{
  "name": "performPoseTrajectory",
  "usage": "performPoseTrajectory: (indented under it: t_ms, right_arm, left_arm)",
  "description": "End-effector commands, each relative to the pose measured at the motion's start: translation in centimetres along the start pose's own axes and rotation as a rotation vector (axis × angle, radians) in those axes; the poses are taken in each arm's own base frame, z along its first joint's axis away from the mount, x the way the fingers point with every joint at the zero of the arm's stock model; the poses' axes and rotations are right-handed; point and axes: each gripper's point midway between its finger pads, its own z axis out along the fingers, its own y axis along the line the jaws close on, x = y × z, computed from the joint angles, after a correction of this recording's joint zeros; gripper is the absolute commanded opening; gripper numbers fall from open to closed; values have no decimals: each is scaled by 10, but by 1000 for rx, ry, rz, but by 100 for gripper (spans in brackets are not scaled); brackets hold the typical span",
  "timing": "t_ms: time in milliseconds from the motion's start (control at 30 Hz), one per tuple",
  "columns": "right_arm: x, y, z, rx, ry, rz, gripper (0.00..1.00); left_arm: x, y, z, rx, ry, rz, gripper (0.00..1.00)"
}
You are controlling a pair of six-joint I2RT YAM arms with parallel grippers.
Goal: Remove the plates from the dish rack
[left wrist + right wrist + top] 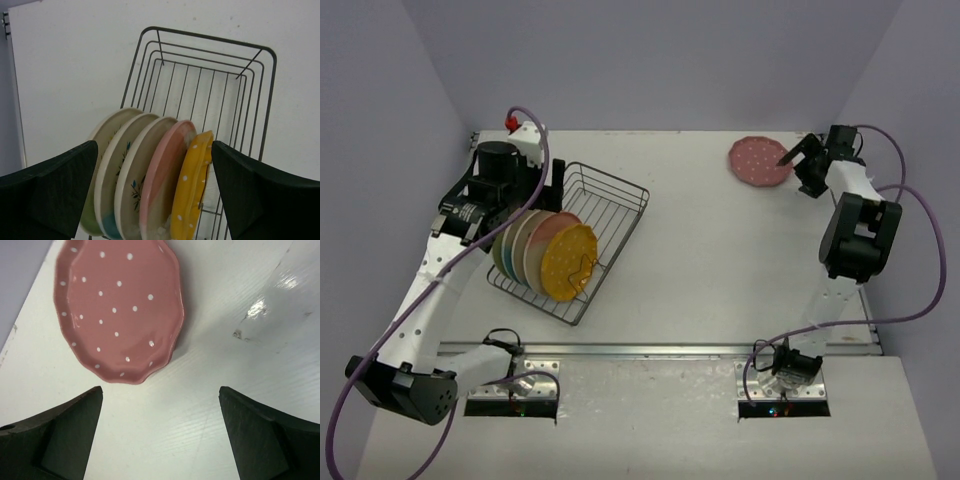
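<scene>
Five plates (150,170) stand on edge in a tight row at the near-left end of the dish rack (215,41). The left wrist view tells them apart. From left to right it shows a pale green-cream plate (107,137), two cream plates with blue marks (134,190), a pink-and-cream plate (162,180) and a yellow dotted plate (192,190). In that view the left gripper (155,150) has its jaws spread wide to either side of the row, closed on nothing, with all five plates showing in the gap. From above, the rest of the row fans out to the left of the yellow face. That view shows the rack sitting askew on the left half of the table (720,260). It also shows the left arm, with its elbow low at the near-left corner, its forearm climbing toward the far-left wall and its wrist bent over the rack's left side. The gripper's own fingers are hard to pick out there. A sixth dish, the pink plate (117,310) with white dots, lies flat at the far right of the table, well apart from the rack. The right arm stands up along the right edge, elbow high and wrist turned left. The right gripper (161,390) is parted wide and holds nothing. Its wrist view puts the fingertips just short of the scalloped rim, with bare tabletop between them, while from above one finger seems to overlap that rim.
</scene>
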Motion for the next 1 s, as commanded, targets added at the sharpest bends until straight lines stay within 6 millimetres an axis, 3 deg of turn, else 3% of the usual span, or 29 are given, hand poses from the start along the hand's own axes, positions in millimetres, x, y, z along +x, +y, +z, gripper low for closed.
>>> performPoseTrajectory:
  t_ms: [0, 67, 133, 167, 200, 300, 500, 700, 967]
  right_arm:
    - [-4, 5, -66, -29, -103, -304, 99]
    - [27, 16, -83, -157, -59, -377, 99]
    - [36, 35, -116, -253, -86, -446, 99]
    - [50, 38, -121, -287, -62, -481, 99]
    - [54, 50, -138, -322, -87, -523, 99]
    - [70, 63, -160, -369, -114, -623, 99]
    - [89, 79, -178, -430, -110, -680, 99]
    - [100, 88, -177, -461, -70, -679, 99]
    - [113, 95, -180, -513, -36, -683, 99]
  left_arm:
    - [30, -4, 0, 63, 103, 105, 82]
    - [50, -15, 2, 131, 178, 122, 68]
    - [64, -20, 3, 166, 228, 127, 61]
    - [70, -23, 4, 183, 241, 129, 56]
    - [73, -25, 3, 196, 253, 129, 54]
    - [87, -28, 5, 217, 295, 131, 51]
    - [112, -31, 8, 238, 360, 145, 48]
    - [138, -33, 13, 251, 418, 158, 45]
    - [152, -44, 23, 314, 460, 154, 34]
